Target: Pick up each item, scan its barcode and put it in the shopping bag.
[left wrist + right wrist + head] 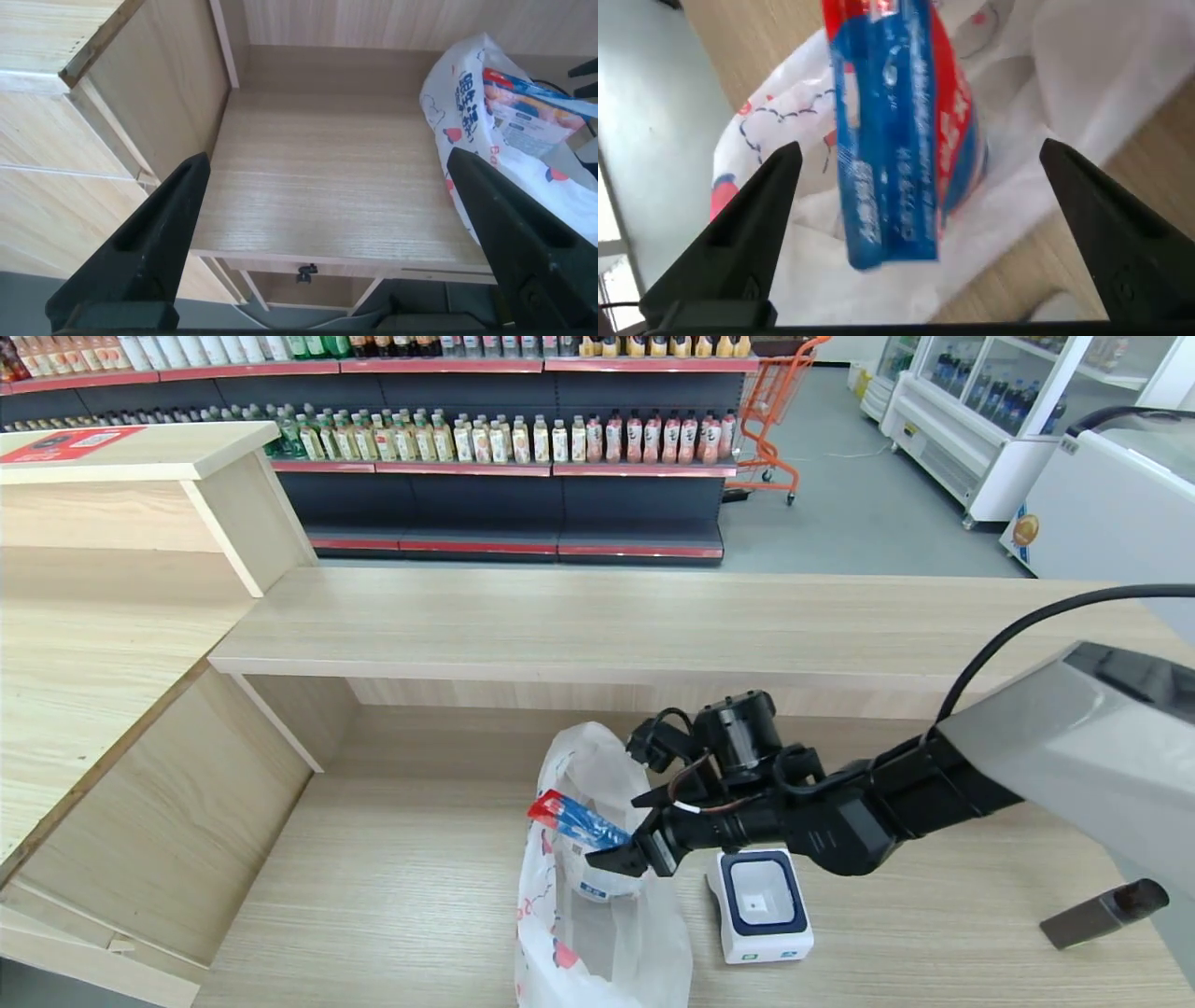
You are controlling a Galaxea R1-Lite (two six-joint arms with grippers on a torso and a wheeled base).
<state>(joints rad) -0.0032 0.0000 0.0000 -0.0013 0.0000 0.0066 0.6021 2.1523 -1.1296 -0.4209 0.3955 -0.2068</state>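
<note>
OK, status from my end. The right gripper (625, 835) is over the shopping bag (607, 943), with its arm lying in from the right across the lower counter (373, 896).

In the right wrist view its fingers (757, 233) are spread wide. The packet (571, 819) sits in the gap between them and touches neither one that I can see. I'm calling that claw open, gripping nothing. In the head view the packet's near end is right at the fingertips, and I can't confirm contact from that angle.

The packet is flat, blue with a red end, and tilted. The red end points up and away from the gripper. It's in the bag, with that end sticking up at the mouth.

The bag is thin white plastic with red and blue print. It stands on the lower counter with its mouth open upward. Something printed shows through its wall, but I can't tell what.

The scanner (761, 905) is a white box with a dark-blue framed window facing up. It's on the same counter, just right of the bag and under the right arm's wrist.

The left gripper (327, 159) also has its fingers wide apart with nothing between them. It hangs in front of the lower counter, facing its bare left part, apart from the bag.

The upper counter top (653, 625) runs behind all this. Beyond it I see store shelves (513, 439) of bottles, an orange trolley (775, 411) and glass-topped freezers (980, 420).
</note>
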